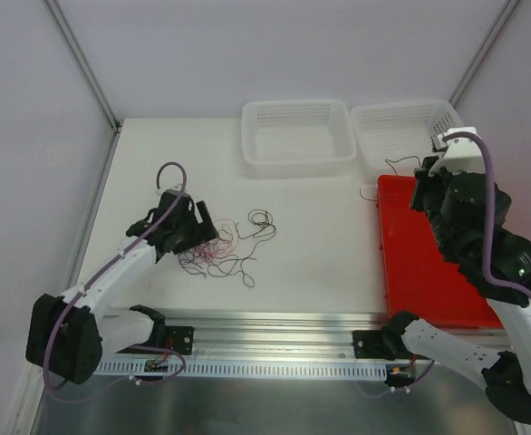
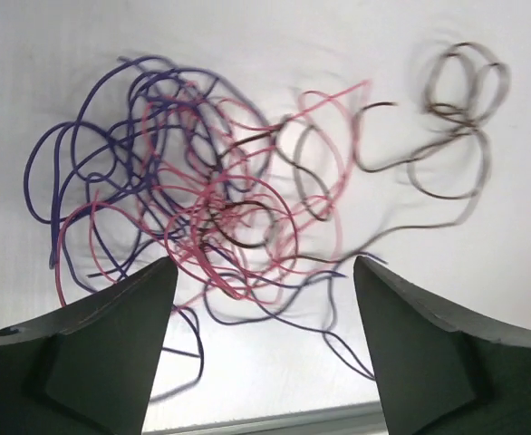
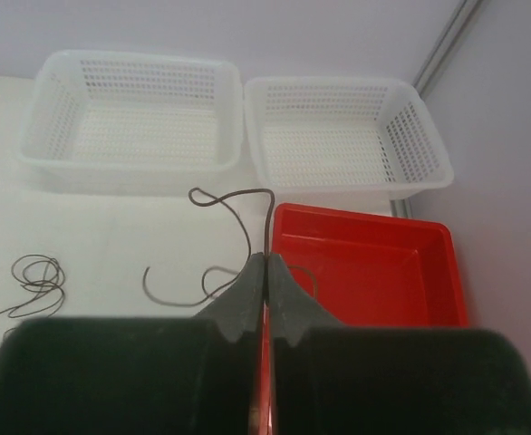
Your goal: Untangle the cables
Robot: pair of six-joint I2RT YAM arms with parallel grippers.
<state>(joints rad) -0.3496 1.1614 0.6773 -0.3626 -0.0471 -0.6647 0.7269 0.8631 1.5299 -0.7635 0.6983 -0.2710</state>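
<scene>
left gripper [image 2: 261, 272]: jaws stand wide with nothing between them, and it hovers right over the heap on the table.
right gripper [image 3: 267, 263]: pinched tight, fingers together, with one dark cable [image 3: 267, 222] coming up out of the tips. it hangs by the far left corner of the red tray [image 3: 365, 263].
where the cables are: the main knot of cables [image 1: 216, 251] lies on the white table [image 1: 320, 236], left of middle and just beside the left gripper. the dark cable is well apart from it, its free end curling on the table by the tray's edge.
what's in the knot: purple loops on one side, red in the middle, and a black strand running out to a few black coils [image 2: 456, 91] off to the side.
how it will handle: to my eye nearly weightless, soft and a bit springy, holding its curls. it looks thin enough to slip from the pads unless pinched squarely, and a hard tug would likely tighten the knot.
where to take hold: i'd go for an outer loop or a free end, either the black coils or a purple loop at the rim, and not the dense middle.
white baskets [image 1: 297, 136]: two of them, side by side at the far edge.
</scene>
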